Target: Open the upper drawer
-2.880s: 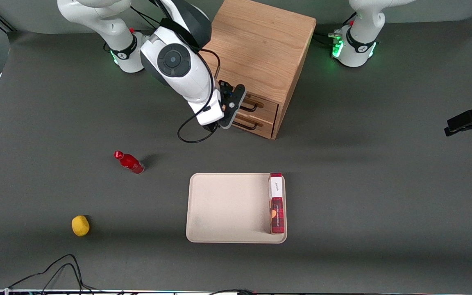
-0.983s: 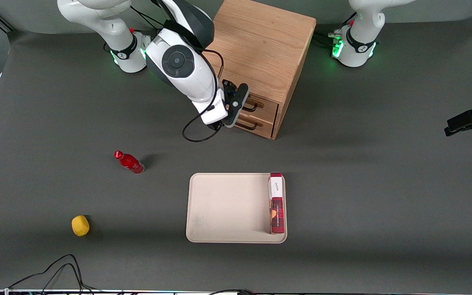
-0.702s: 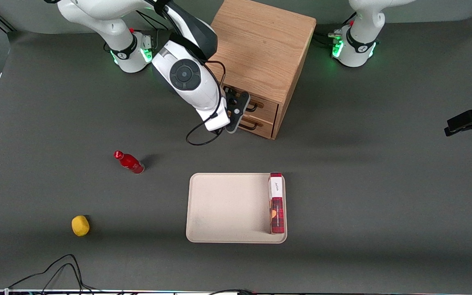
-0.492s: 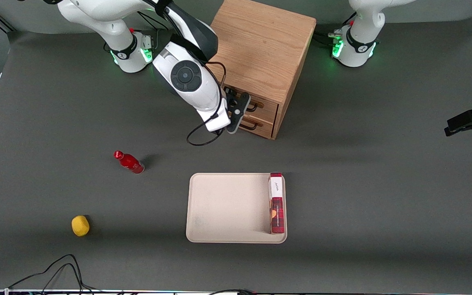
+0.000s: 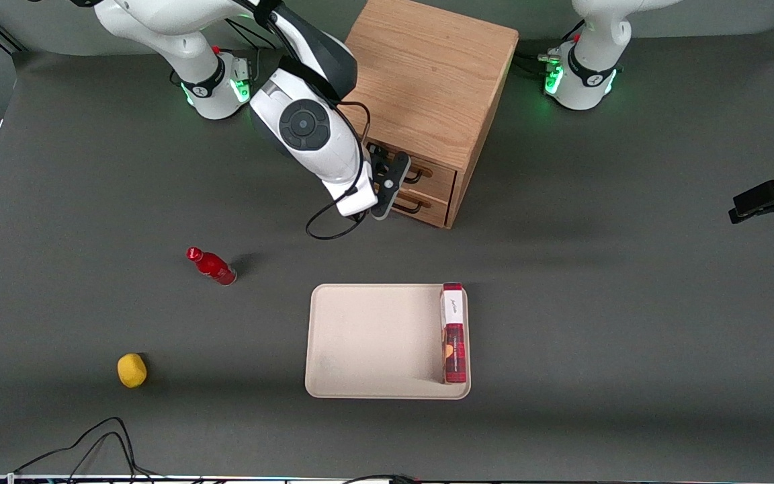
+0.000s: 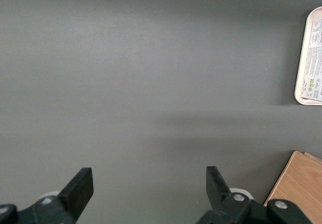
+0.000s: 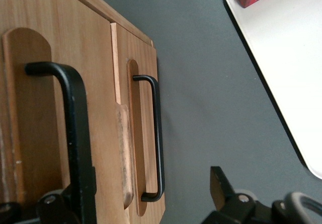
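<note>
The oak cabinet (image 5: 431, 81) stands at the back of the table with two drawers facing the front camera. The upper drawer (image 5: 437, 173) looks shut, with its black wire handle (image 5: 416, 177). The lower drawer (image 5: 427, 207) sits under it. My gripper (image 5: 390, 180) is open, level with the drawer fronts and right in front of them. In the right wrist view the upper drawer (image 7: 35, 133) fills the left of the frame close up. Its handle (image 7: 75, 133) runs by one fingertip of the gripper (image 7: 148, 183). The lower drawer's handle (image 7: 157, 138) lies between the fingers, farther off.
A beige tray (image 5: 373, 339) holds a red box (image 5: 453, 334) nearer the front camera than the cabinet. A red bottle (image 5: 212, 266) and a yellow ball (image 5: 132, 370) lie toward the working arm's end. The tray edge (image 6: 308, 58) shows in the left wrist view.
Over the last few seconds my arm has moved only a little and kept the open gripper at the drawer fronts. In the last half second it has hardly moved.
</note>
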Available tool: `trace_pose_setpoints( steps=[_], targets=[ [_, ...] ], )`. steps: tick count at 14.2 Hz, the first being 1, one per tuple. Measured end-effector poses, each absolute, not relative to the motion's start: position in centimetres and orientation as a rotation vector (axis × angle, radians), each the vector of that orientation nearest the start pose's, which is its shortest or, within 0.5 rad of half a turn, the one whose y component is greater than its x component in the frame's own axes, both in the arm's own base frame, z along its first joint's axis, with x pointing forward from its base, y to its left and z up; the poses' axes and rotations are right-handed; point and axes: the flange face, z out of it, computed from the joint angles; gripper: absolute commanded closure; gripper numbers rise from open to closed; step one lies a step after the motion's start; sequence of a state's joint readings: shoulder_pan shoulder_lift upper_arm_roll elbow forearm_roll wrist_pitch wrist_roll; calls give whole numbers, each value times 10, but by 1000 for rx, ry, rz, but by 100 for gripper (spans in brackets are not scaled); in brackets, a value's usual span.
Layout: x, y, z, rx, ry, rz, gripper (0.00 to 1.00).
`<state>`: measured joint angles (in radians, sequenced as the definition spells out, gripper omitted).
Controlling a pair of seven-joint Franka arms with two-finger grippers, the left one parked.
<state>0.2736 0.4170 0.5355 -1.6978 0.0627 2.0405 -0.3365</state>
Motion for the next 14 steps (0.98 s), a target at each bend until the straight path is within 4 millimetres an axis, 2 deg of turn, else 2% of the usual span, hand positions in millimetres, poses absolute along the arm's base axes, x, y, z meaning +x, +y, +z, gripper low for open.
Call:
trace_pose_setpoints(
  steps=[6, 14],
  targets=[
    [476, 448, 383, -2485, -1494, 106, 0],
    [493, 438, 388, -2514, -1490, 68, 0]
  ],
)
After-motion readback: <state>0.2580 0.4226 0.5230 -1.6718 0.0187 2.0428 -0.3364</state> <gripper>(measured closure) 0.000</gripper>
